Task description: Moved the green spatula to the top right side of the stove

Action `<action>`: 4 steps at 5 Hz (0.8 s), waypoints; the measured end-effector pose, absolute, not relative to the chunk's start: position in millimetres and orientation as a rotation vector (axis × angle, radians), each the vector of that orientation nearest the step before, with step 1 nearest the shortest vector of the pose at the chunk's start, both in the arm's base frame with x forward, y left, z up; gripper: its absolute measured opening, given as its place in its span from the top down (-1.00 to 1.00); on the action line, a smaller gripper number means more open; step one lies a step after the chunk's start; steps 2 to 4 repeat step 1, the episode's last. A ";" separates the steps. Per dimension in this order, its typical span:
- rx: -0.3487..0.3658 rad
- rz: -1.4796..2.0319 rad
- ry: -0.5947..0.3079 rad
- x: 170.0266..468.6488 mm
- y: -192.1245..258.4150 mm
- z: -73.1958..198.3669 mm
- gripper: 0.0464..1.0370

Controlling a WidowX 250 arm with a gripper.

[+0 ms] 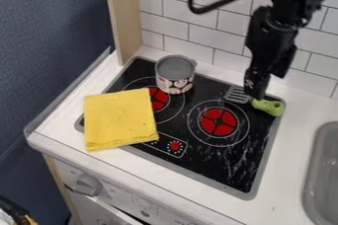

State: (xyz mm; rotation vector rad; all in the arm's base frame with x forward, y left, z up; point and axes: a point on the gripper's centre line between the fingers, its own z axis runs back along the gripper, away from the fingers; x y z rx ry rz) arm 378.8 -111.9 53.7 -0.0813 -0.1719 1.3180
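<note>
The green spatula (269,107) lies beneath the gripper (254,94), perhaps touching.

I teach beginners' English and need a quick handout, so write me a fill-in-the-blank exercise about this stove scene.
The folded yellow cloth reaches past the black stove onto the ____ counter.
Both round burner markings have ____ centres.
The green-handled spatula lies near the stove's back ____ corner.
In this view, the round, grey-topped container stands ____ of the black end effector.

white; red; right; left
</note>
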 end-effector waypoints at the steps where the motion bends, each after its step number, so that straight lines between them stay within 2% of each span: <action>1: -0.098 1.340 -0.192 370.2 -103.0 76.1 -0.93; 4: -0.098 1.340 -0.192 370.2 -103.0 76.1 -0.93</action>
